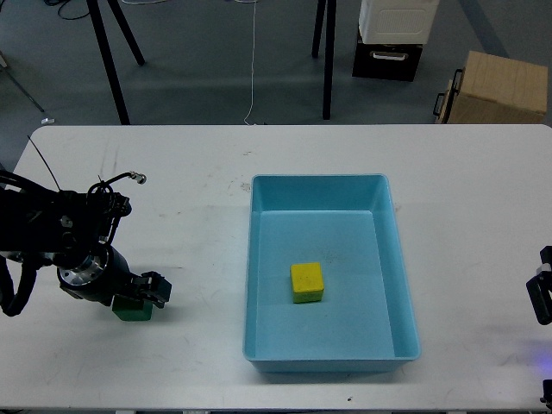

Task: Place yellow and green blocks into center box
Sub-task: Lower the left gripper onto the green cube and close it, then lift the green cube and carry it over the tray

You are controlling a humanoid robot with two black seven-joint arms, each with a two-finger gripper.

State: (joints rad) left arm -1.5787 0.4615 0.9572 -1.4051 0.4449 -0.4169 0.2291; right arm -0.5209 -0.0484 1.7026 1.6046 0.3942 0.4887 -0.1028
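Observation:
A yellow block (306, 282) lies inside the light blue box (259, 259) at the table's middle. A green block (131, 311) sits on the white table at the left, mostly covered by my left gripper (145, 293). The gripper is low over the block's top and right side. Its dark fingers cannot be told apart, so I cannot tell whether it grips the block. A black part of my right gripper (541, 293) shows at the right edge; its state is unclear.
The white table (190, 216) spans the view. Beyond its far edge are black stand legs (108, 60), a black-and-white case (392, 34) and a wooden cabinet (496, 86) on the floor.

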